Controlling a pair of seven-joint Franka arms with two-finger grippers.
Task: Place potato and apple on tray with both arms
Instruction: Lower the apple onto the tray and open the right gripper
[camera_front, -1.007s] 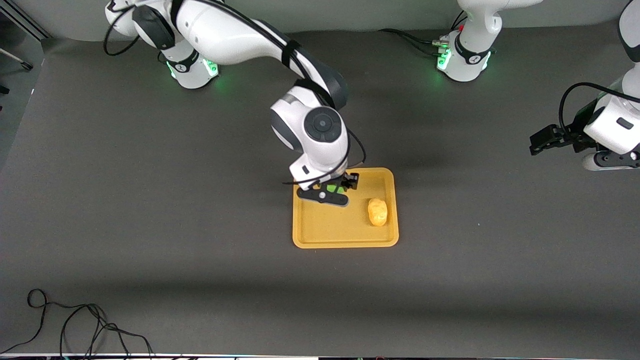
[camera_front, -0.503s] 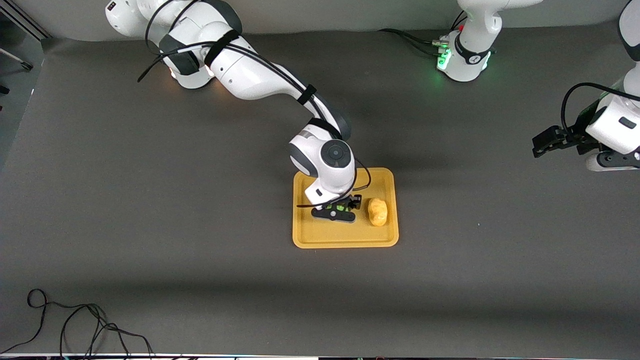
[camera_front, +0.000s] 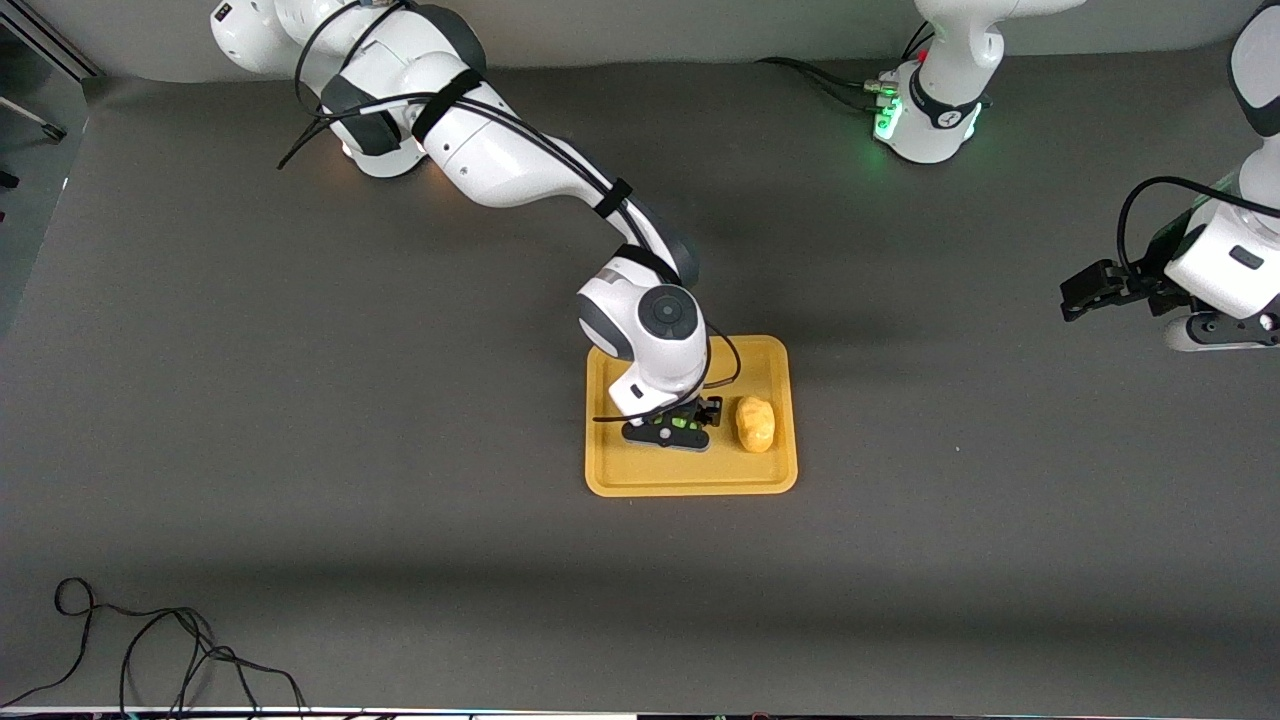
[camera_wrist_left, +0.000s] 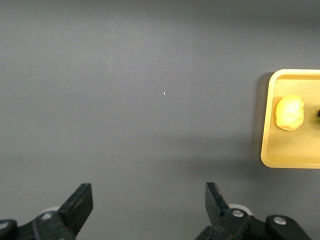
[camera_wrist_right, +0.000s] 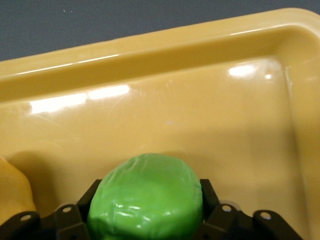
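1. The tray (camera_front: 690, 478) lies mid-table; on it, toward the left arm's end, rests the potato (camera_front: 755, 423).
2. Just beside it, the right gripper (camera_front: 678, 425) pinches the apple (camera_wrist_right: 146, 197) low over the tray, possibly touching down.
3. Released too high, the round apple could roll into the potato.
4. The left gripper (camera_wrist_left: 147, 210) waits over bare table, jaws spread.

Tray (camera_front: 690, 478): right end effector (camera_front: 672, 428), clamped on apple (camera_front: 680, 423), fills the middle; potato (camera_front: 755, 423) just beside it, toward left arm's end. Strip nearest front camera bare. Left end effector (camera_front: 1082, 292), fingers spread, over bare desk (camera_front: 1000, 560), well apart from the tray.
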